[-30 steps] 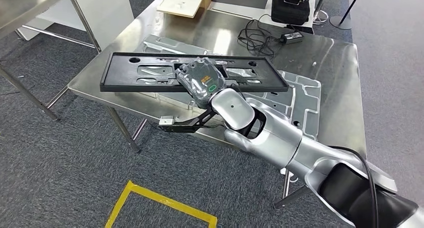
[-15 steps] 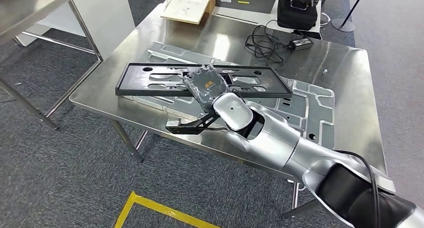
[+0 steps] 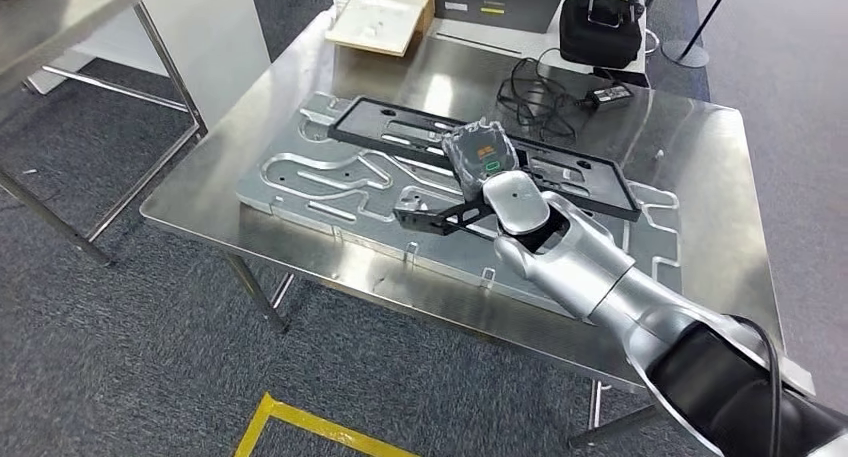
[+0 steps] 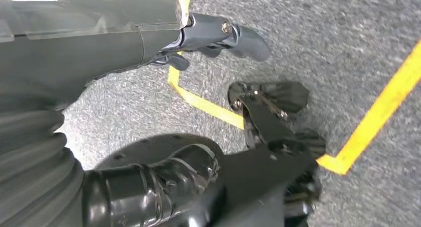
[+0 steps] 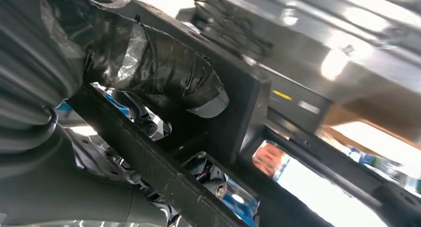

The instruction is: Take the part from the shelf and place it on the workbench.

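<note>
Head view: near the middle of the frame the right hand (image 3: 483, 155) grips the long black part (image 3: 400, 132), which lies across the grey metal plate (image 3: 300, 182) on the steel bench (image 3: 710, 167). Right wrist view: the taped thumb presses on the part's frame. The left hand (image 4: 218, 33) hangs over the carpet, fingers (image 4: 248, 38) loosely apart, holding nothing.

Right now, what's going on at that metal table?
The right robot hand grips a long black frame part and holds it over the steel workbench, above a grey metal plate lying there. Whether the part touches the plate yet is unclear. The left robot hand hangs over the carpet, holding nothing.
</note>
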